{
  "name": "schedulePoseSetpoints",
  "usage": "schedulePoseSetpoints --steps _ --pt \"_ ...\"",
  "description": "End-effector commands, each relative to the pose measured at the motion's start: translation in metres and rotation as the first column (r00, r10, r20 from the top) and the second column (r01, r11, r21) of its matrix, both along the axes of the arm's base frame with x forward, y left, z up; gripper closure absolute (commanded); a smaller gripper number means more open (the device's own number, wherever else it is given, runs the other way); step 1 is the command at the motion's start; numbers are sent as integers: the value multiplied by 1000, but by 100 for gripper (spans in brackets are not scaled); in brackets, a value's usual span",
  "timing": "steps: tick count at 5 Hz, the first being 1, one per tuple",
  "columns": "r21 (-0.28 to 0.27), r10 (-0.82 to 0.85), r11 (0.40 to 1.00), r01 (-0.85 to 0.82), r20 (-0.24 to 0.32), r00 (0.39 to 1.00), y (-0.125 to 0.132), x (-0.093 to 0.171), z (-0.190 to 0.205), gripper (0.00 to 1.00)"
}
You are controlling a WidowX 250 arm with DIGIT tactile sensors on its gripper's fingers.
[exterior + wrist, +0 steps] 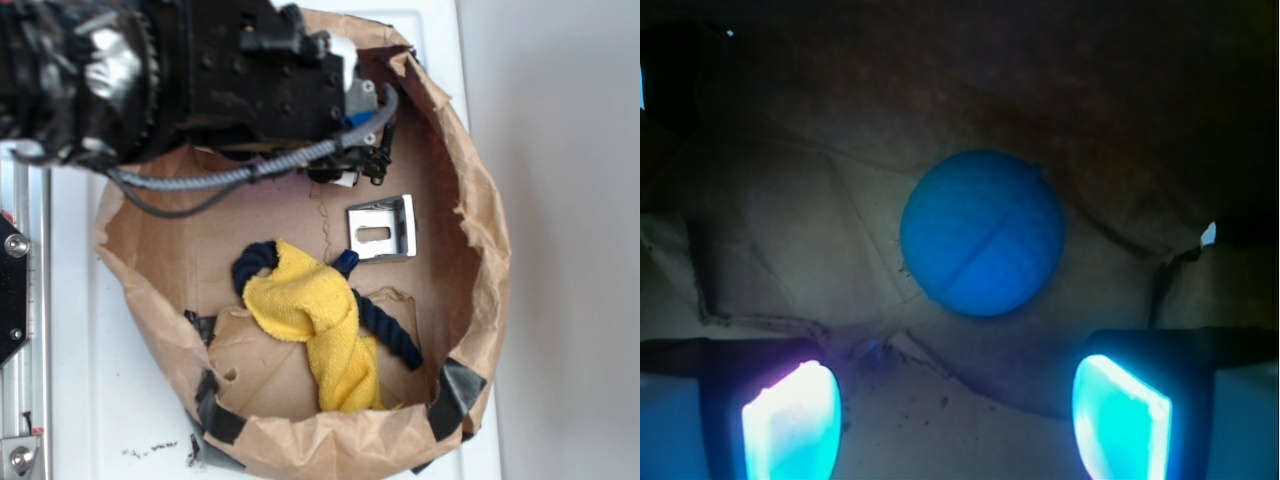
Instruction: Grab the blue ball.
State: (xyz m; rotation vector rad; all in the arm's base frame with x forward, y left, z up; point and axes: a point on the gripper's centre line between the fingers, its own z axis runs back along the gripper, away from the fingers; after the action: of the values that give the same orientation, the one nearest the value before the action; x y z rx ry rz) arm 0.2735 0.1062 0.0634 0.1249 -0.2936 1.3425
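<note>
Blue ball (982, 232) first: a round teal-blue sphere with a matte, faintly fuzzy skin and a shallow seam running diagonally across its face. In my wrist view it rests on creased brown paper, ahead of my pincer (956, 410) and roughly centred between my two fingers (790, 420), apart from both. Those fingers sit at the bottom corners of the frame with a wide gap between them — spread wide, holding nothing.

The exterior view does not show the ball at all; my black arm (200, 75) covers the far part of the brown paper bag (480, 200), and I can only make out the wrist hardware at its tip, not the fingers. What that view does give me is the rest of the bag's contents, none of which the wrist camera catches: a shiny metal bracket (383, 230) with a slot in it, lying on the right side just near of my arm's tip; a yellow cloth (312, 320) bunched in the middle and trailing toward the near rim; and a dark navy rope (385, 328) poking out on both sides of the cloth — twisted up with it. Black tape (455, 392) patches the bag's near rim, and the bag stands on a white table (100, 420).
</note>
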Motion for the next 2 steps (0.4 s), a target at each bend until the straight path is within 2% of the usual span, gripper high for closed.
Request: schedulePoseSetpoints --steps 1,2 --pt "48 84 995 -86 47 995 19 -18 31 0" --pt "56 139 988 -144 79 987 19 -18 19 0"
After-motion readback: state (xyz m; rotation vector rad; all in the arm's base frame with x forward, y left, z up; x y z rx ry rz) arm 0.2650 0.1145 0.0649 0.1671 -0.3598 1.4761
